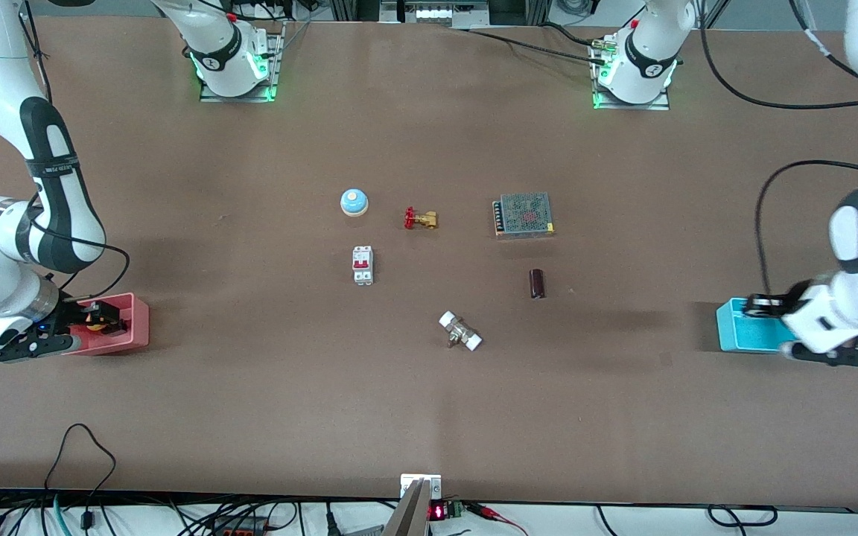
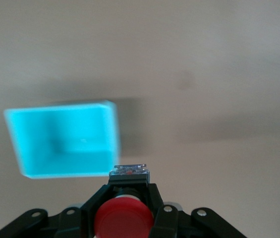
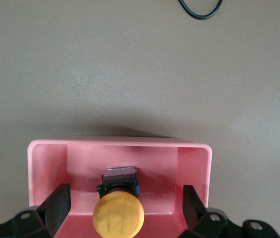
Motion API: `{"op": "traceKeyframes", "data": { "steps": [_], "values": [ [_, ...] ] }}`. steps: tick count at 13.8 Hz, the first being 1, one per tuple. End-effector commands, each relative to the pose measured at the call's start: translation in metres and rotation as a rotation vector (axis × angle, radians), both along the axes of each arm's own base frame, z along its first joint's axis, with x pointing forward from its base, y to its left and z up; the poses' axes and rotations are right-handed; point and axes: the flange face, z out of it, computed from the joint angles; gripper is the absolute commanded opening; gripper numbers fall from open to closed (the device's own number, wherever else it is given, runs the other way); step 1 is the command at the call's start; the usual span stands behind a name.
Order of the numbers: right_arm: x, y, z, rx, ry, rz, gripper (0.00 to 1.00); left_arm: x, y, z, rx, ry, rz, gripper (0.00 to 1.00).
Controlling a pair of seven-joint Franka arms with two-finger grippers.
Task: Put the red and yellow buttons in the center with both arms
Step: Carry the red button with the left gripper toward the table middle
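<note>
While the left claw (image 2: 125, 218), above the counter (image 1: 265, 387) just beside the cyan bin (image 2: 63, 141), clamps the red button (image 2: 123, 218), the right claw (image 3: 125, 208) hangs wide open astride the yellow button (image 3: 118, 214), which sits inside the pink bin (image 3: 194, 163).

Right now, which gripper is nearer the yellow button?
Right. The right gripper is in the pink bin, open around the yellow button. The left gripper holds the red button above the cyan bin.
</note>
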Motion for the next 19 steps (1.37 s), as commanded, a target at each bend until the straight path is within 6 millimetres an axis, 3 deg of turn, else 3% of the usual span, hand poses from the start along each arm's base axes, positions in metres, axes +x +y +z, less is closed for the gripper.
{"op": "traceKeyframes", "data": {
  "steps": [1, 2, 4, 8, 13, 15, 16, 18, 19],
  "values": [
    [0.000, 0.002, -0.006, 0.010, -0.009, -0.005, 1.00, -0.012, -0.063, -0.018, 0.024, 0.060, 0.008, 0.24],
    [0.000, 0.002, -0.006, 0.009, -0.012, -0.004, 0.99, -0.021, -0.088, -0.034, 0.023, 0.077, 0.033, 0.24],
    [0.000, 0.002, -0.006, 0.008, -0.011, -0.003, 0.96, -0.041, -0.119, -0.066, 0.028, 0.078, 0.078, 0.24],
    [0.000, 0.002, -0.008, 0.009, -0.007, -0.002, 0.80, -0.080, -0.151, -0.094, 0.032, 0.060, 0.096, 0.24],
    [-0.001, 0.002, -0.009, 0.009, 0.002, 0.008, 0.69, -0.109, -0.158, -0.137, -0.001, 0.000, 0.102, 0.24],
    [-0.002, 0.002, -0.012, 0.008, 0.007, 0.015, 0.63, -0.109, -0.157, -0.138, -0.002, -0.003, 0.106, 0.25],
    [-0.002, 0.002, -0.013, 0.008, 0.009, 0.016, 0.59, -0.110, -0.157, -0.138, -0.001, -0.002, 0.108, 0.35],
    [-0.002, 0.002, -0.013, 0.007, 0.009, 0.021, 0.53, -0.110, -0.154, -0.138, 0.001, 0.003, 0.112, 0.87],
    [-0.002, 0.002, -0.013, 0.007, 0.009, 0.025, 0.50, -0.107, -0.154, -0.133, 0.000, -0.006, 0.112, 1.00]
  ]
}}
